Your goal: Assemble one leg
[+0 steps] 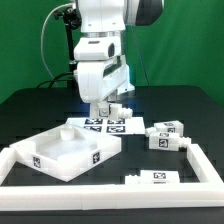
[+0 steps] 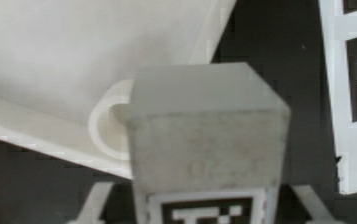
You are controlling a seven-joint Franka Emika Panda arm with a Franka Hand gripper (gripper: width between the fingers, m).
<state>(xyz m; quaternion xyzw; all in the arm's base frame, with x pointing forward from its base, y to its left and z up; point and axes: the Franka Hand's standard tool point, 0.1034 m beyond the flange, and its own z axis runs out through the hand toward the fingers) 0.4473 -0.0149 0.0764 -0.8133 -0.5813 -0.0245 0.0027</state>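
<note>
Filling the middle of the wrist view, the stubby white plastic leg (image 2: 201, 130) with its black-and-white tag lies between the two sides of the two-finger gripper (image 2: 203, 198). The grey fingers (image 2: 100, 198) show at either side of it. The jaws appear clamped on the leg, whose long axis runs crosswise to the gripper. Beyond it lie the large white square tray-like panel (image 2: 77, 50) on one side and the flat white marker board (image 2: 356, 90) on the other.

In the exterior view the gripper hangs at the frame's centre, low over the marker board, and the leg can be seen there, sticking out to the right of the hand. The panel sits at the lower left, near the gripper but apart from it, and where the coming move takes the leg can't be told from these views. Three spare white tagged legs (image 1: 165, 127) lie at the right and lower right.
</note>
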